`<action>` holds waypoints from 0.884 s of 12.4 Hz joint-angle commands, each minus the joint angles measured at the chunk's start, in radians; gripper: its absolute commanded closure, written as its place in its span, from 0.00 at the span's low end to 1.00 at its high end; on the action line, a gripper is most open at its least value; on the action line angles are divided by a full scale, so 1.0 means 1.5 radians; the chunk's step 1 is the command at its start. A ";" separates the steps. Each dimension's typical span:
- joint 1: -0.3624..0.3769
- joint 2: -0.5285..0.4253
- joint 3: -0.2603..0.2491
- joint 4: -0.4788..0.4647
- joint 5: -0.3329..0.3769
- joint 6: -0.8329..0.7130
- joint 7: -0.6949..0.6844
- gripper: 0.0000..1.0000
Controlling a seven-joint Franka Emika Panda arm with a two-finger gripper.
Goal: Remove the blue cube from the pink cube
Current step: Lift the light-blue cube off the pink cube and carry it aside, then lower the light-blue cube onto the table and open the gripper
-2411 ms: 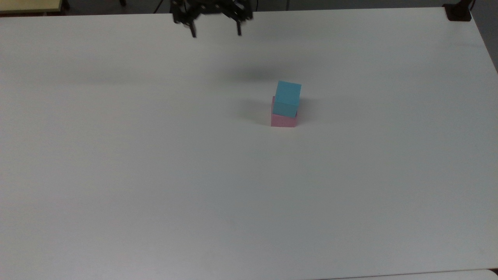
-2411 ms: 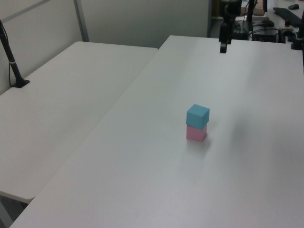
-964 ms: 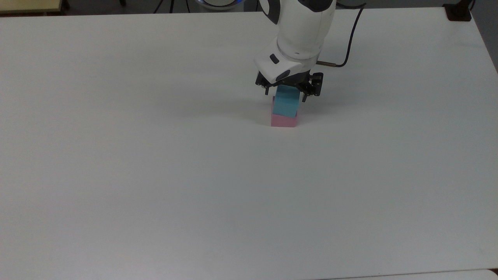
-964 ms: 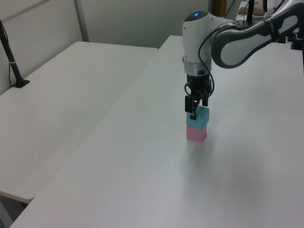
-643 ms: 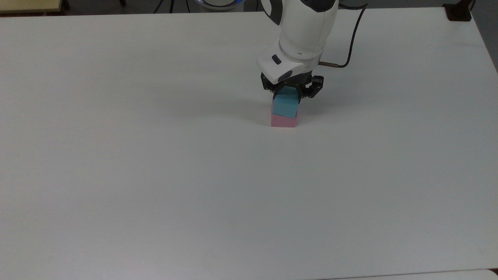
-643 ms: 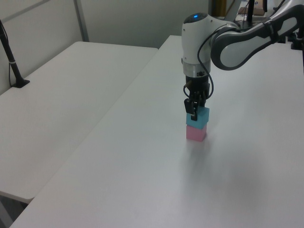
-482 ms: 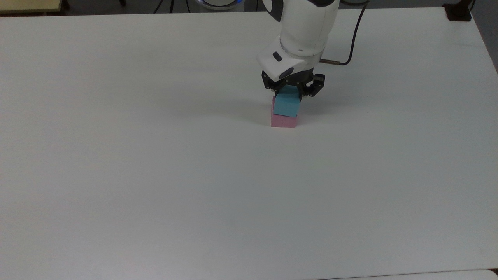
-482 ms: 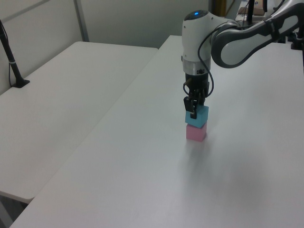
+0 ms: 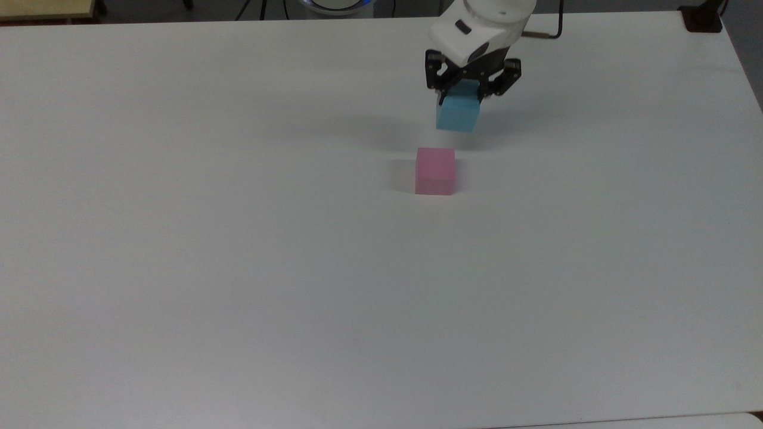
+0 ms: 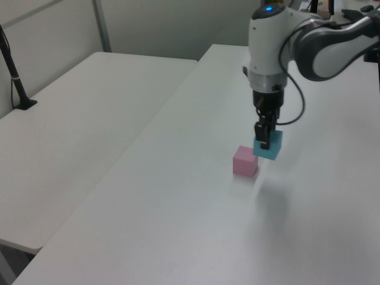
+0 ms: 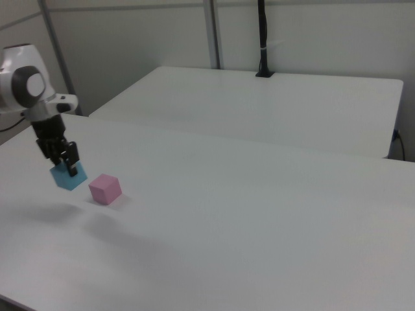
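The gripper (image 9: 467,100), clamped on the blue cube (image 9: 457,115), has lifted it, seemingly airborne, to one o'clock of the bared pink cube (image 9: 435,171)

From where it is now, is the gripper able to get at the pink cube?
Probably not yet: the gripper is shut on the blue cube. The pink cube itself sits bare-topped and alone on the table, so access is free once the blue cube is released.

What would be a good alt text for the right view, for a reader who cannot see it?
A white robot arm at the right view's left holds the blue cube in its gripper, lifted off the white table. The pink cube sits alone on the table, just to the right view's right of the blue one. A second white table stands behind.
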 commanded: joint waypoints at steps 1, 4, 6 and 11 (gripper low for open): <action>0.005 -0.055 0.015 -0.091 -0.006 0.010 0.016 0.53; 0.008 -0.053 0.024 -0.156 -0.006 0.076 0.016 0.53; 0.009 -0.047 0.027 -0.180 -0.006 0.107 0.015 0.53; 0.007 -0.013 0.028 -0.175 -0.006 0.117 0.020 0.00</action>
